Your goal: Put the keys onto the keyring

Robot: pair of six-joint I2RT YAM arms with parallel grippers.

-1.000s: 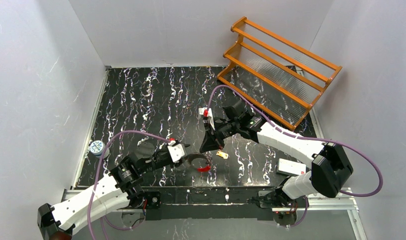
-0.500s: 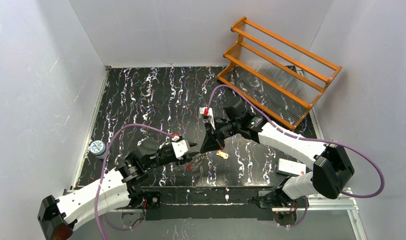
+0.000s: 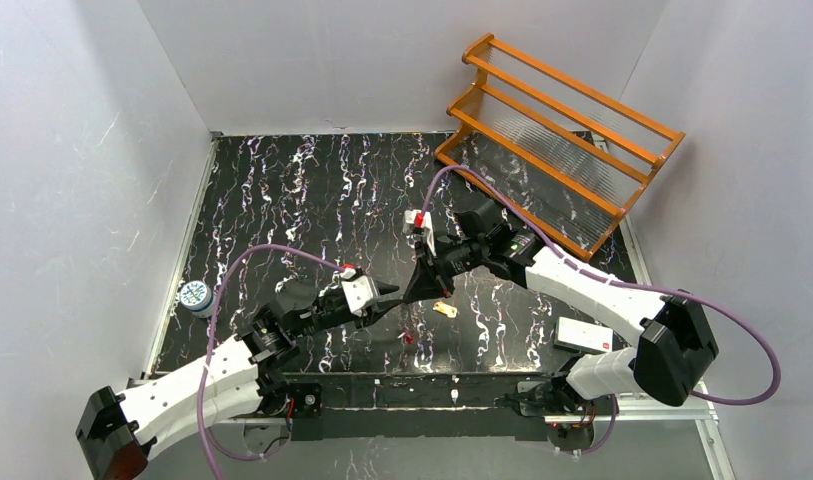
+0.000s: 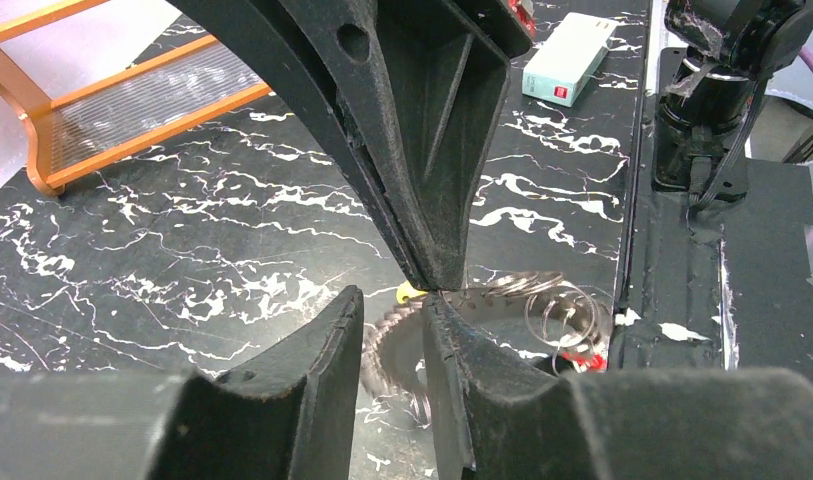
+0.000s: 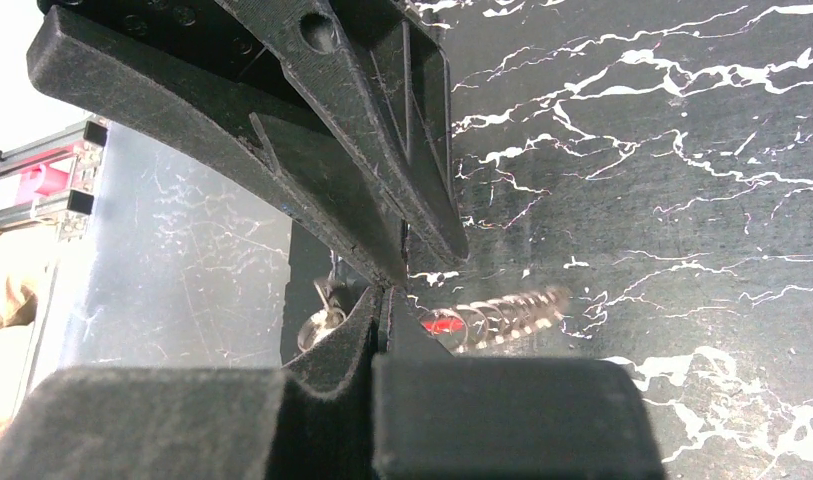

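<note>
My left gripper (image 3: pixel 392 297) and right gripper (image 3: pixel 415 297) meet tip to tip well above the near middle of the table. In the left wrist view the left gripper (image 4: pixel 394 296) stands slightly apart, with a blurred stretch of the keyring (image 4: pixel 557 305) passing through the gap; the wire is not pinched. The keyring's red section (image 3: pixel 407 338) hangs just below the tips, and the keyring (image 5: pixel 492 315) smears into a coil shape. The right gripper (image 5: pixel 382 292) is shut; a small silvery piece (image 5: pixel 322 320) shows beside its tip, and whether it is held is unclear. A gold key (image 3: pixel 444 309) lies on the table.
An orange wooden rack (image 3: pixel 557 140) fills the back right corner. A white box (image 3: pixel 582 335) lies near the right arm's base, and a small round blue-and-white object (image 3: pixel 193 295) sits at the left edge. The metal rail (image 3: pixel 422 385) runs along the near side.
The left gripper has moved right and up until it meets the right gripper's tip. The keyring, earlier a wide loop hanging at the left fingers, now swings blurred below both tips.
</note>
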